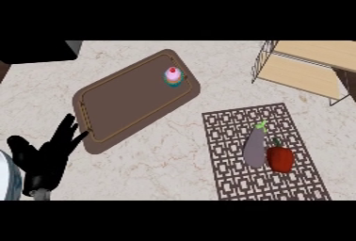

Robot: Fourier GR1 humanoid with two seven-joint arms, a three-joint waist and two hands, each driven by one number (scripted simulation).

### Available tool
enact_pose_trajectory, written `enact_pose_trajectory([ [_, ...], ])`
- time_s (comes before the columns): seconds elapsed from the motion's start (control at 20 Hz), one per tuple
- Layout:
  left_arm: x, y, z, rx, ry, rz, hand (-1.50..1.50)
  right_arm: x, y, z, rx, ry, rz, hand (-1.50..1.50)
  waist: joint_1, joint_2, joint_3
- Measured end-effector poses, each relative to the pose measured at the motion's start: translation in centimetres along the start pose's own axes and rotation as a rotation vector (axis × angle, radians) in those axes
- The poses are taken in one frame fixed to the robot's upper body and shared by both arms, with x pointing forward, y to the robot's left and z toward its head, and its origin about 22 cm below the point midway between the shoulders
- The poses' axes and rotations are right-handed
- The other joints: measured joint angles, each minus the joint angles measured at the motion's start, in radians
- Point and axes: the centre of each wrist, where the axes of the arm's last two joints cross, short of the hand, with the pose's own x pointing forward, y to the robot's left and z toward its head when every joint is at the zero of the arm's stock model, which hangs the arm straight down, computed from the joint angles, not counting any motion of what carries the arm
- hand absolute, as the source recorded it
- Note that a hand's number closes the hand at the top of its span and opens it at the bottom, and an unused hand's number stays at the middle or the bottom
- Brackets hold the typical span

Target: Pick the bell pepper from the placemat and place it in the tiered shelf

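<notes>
A red bell pepper (280,158) with a green stem lies on the brown lattice placemat (230,123) at the lower right. A grey-purple eggplant (255,148) lies right beside it on its left, touching or nearly so. The tiered shelf (306,70), wire-framed with pale wooden boards, stands at the upper right corner. My left hand (47,154) rests open at the lower left, fingers up, far from the pepper. My right hand does not show.
A brown tray (125,101) lies diagonally in the middle left, with a small pink cupcake (173,76) near its far corner. A dark object (38,51) fills the top left corner. Bare marble counter separates the placemat from the shelf.
</notes>
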Motion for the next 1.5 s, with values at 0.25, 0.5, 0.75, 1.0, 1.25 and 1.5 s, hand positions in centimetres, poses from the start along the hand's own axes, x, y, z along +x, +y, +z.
enact_pose_trajectory([
  [0.25, 0.1, 0.4, -0.9, -0.022, 0.012, 0.005, 0.0, 3.9, -1.3, 2.7, 0.111, 0.012, 0.037, -1.5, 0.027, 0.003, -0.001],
  [0.5, 0.1, 0.2, -1.6, -0.039, 0.024, -0.002, 0.0, 8.5, -1.0, 4.4, 0.176, 0.085, 0.126, -1.5, 0.054, 0.009, -0.002],
  [0.75, 0.6, -0.7, -2.3, -0.064, 0.03, -0.023, 0.0, 12.8, 0.3, 4.4, 0.133, 0.181, 0.202, -1.5, 0.085, 0.014, -0.001],
  [1.0, 0.7, -1.1, -2.6, -0.095, 0.03, -0.027, 0.0, 15.4, 1.8, 3.8, 0.079, 0.277, 0.282, -1.5, 0.105, 0.016, 0.0],
  [1.25, 0.5, -1.1, -3.3, -0.1, 0.021, -0.028, 0.0, 15.8, 4.3, 2.6, 0.091, 0.341, 0.346, -1.5, 0.116, 0.017, 0.001],
  [1.5, 0.3, -0.9, -3.7, -0.096, 0.019, -0.027, 0.0, 15.9, 6.9, 1.7, 0.143, 0.353, 0.408, -1.5, 0.117, 0.015, 0.003],
])
